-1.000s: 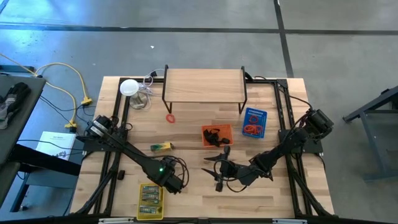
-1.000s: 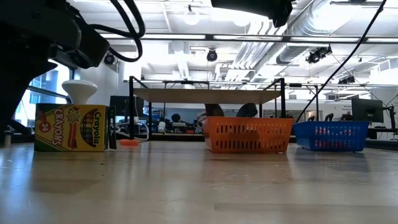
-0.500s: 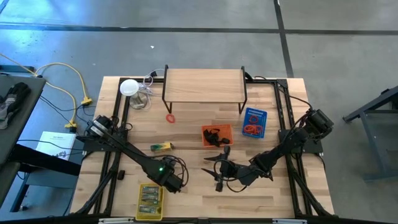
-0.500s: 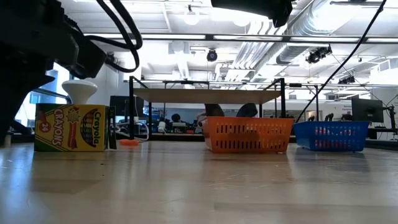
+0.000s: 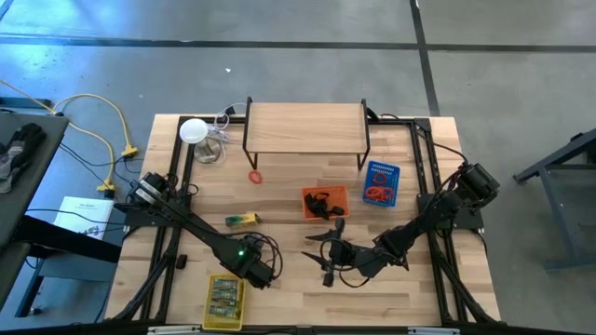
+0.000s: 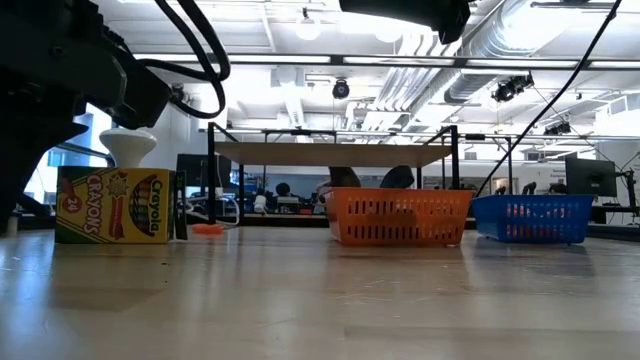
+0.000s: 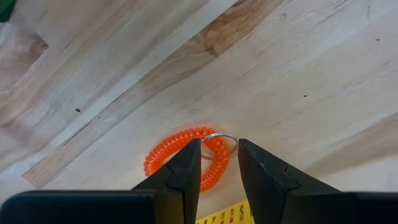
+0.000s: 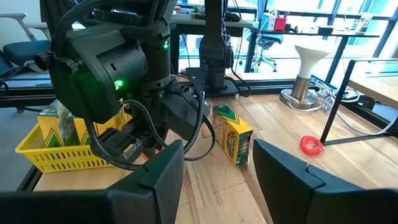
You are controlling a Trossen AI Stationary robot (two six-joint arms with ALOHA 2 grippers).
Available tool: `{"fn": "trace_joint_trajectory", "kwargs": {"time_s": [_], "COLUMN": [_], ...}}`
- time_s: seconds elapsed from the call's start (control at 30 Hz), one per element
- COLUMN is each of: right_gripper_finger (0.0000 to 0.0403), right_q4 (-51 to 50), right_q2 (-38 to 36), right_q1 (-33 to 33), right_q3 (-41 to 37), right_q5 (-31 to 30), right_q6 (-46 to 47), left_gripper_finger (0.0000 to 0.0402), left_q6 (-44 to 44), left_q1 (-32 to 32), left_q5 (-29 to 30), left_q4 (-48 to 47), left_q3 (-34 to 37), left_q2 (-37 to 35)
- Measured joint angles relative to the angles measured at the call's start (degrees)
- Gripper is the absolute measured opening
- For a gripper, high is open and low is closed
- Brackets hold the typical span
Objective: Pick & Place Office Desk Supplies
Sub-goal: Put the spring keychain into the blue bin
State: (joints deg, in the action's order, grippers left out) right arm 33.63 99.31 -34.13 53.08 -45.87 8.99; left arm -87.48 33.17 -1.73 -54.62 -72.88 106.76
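Part of the orange coiled band (image 7: 186,163) on the table (image 7: 298,74) hides behind the left gripper (image 7: 219,163), whose parted fingers straddle its metal ring (image 7: 219,138). The right gripper (image 8: 214,165) hangs released.

Red coil band (image 5: 255,176) flat on wood, crayon pack (image 5: 241,220) lying nearby, more packs in yellow basket (image 5: 223,319)
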Motion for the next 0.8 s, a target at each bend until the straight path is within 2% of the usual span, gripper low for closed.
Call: {"fn": "trace_joint_trajectory", "kwargs": {"time_s": [0.53, 0.67, 0.8], "right_gripper_finger": [0.018, 0.018, 0.018], "right_q4": [0.0, 0.0, 0.0], "right_q2": [0.0, 0.0, 0.0], "right_q1": [0.0, 0.0, 0.0], "right_q3": [0.0, 0.0, 0.0], "right_q5": [0.0, 0.0, 0.0], "right_q6": [0.0, 0.0, 0.0], "left_gripper_finger": [0.01, 0.0082, 0.004], "left_q6": [0.0, 0.0, 1.3], "left_q1": [0.0, 0.0, 0.0], "left_q5": [-0.7, -1.6, -1.6], "left_q4": [3.6, 3.6, 3.3], "left_q3": [3.1, 3.2, 3.2], "left_q2": [-0.2, -0.1, -0.1]}}
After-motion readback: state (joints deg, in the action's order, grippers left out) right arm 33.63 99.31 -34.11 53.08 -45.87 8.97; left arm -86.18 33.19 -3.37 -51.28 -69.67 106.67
